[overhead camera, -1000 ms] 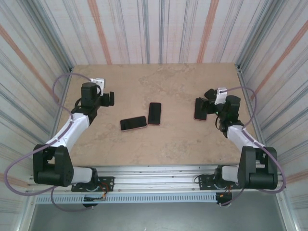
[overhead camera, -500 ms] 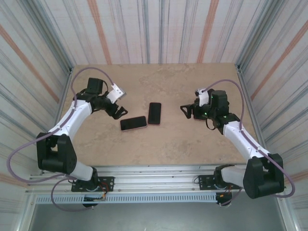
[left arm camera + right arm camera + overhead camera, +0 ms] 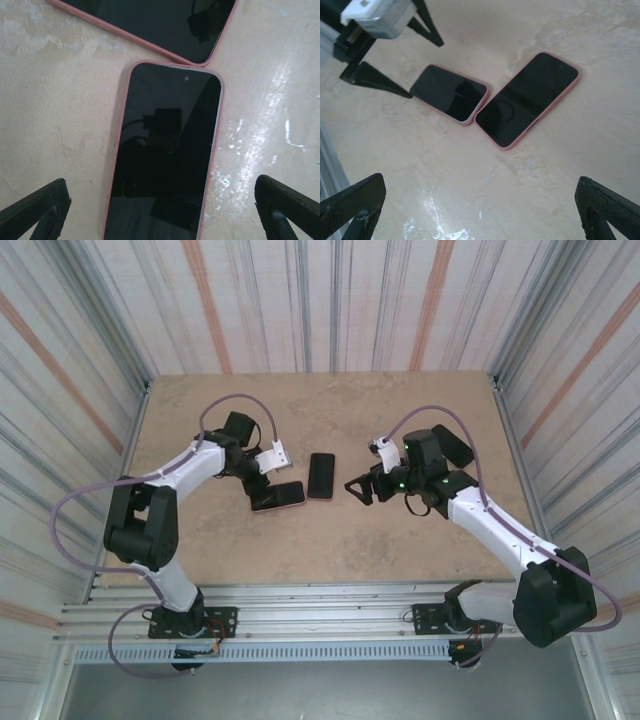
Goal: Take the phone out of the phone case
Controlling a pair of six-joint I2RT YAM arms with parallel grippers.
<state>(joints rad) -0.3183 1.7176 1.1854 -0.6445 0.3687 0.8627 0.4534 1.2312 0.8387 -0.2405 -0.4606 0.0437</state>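
**Both phones in their cases, both grippers wide open**

Two phones lie face up on the table (image 3: 400, 410), corners nearly touching. The left phone (image 3: 277, 496) lies crosswise and the right phone (image 3: 320, 475) points away from the arms. Each sits inside a pink case (image 3: 118, 145), with the rim showing around the dark screen.

The left gripper (image 3: 262, 483) is over the left phone's outer end, fingers spread wide with nothing between them. From above it covers that end, so the corner there is hidden. In the left wrist view the phone runs up the middle between the two fingertips (image 3: 35, 210), with its lower end cut off by the frame. The right phone (image 3: 150, 20) is only a slice along the top.

From the right wrist view, one left finger seems to reach the left phone's (image 3: 449, 99) corner. I honestly can't tell if it's touching or just above.

The right gripper (image 3: 356, 490) is beside the right phone (image 3: 527, 100), clearly apart from it, also spread open and empty.
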